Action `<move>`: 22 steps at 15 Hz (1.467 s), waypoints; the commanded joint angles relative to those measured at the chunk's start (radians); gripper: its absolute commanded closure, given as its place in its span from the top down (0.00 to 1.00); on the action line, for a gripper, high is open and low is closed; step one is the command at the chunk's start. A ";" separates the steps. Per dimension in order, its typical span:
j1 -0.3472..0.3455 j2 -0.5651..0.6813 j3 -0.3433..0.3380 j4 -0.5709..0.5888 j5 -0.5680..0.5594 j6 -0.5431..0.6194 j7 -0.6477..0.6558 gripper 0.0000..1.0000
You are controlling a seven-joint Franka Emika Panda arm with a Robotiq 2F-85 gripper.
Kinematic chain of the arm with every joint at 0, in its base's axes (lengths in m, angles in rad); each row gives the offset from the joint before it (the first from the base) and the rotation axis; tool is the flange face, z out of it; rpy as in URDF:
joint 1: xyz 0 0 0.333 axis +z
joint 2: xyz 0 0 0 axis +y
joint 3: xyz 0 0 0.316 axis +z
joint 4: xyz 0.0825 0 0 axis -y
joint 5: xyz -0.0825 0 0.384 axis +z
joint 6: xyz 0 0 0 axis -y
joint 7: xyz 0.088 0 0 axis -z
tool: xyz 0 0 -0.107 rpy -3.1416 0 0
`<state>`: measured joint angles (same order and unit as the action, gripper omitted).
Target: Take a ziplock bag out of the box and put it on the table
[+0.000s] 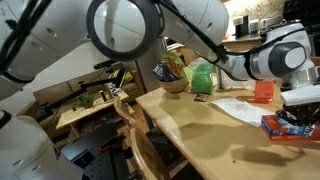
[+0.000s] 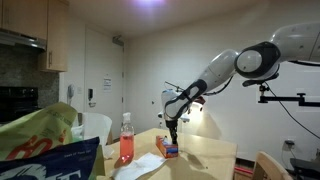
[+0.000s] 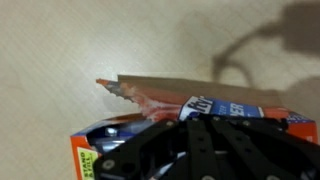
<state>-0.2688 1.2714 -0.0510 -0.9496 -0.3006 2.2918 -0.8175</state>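
The box [image 3: 82, 155] has its flap [image 3: 190, 88] raised, barring the way straight ahead in the wrist view; beyond it the table [image 3: 80, 40] lies bare. In an exterior view, a pink spray bottle [image 2: 126, 140] stands near the box, and the tabletop on the box's other side is open.

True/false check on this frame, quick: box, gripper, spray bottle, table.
1. The box has its flap open. True.
2. The gripper is right above the box. True.
3. The jaws stand wide open. False: they are shut; what they pinch, if anything, cannot be told.
4. The pink spray bottle lies on its side. False: it stands upright, beside the box.
5. The box sits on the floor. False: it rests on the table.
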 commanded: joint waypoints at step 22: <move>-0.058 -0.163 0.025 -0.301 0.162 0.143 0.152 0.00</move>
<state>-0.2911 1.1757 -0.0647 -1.1417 -0.1942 2.3610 -0.6992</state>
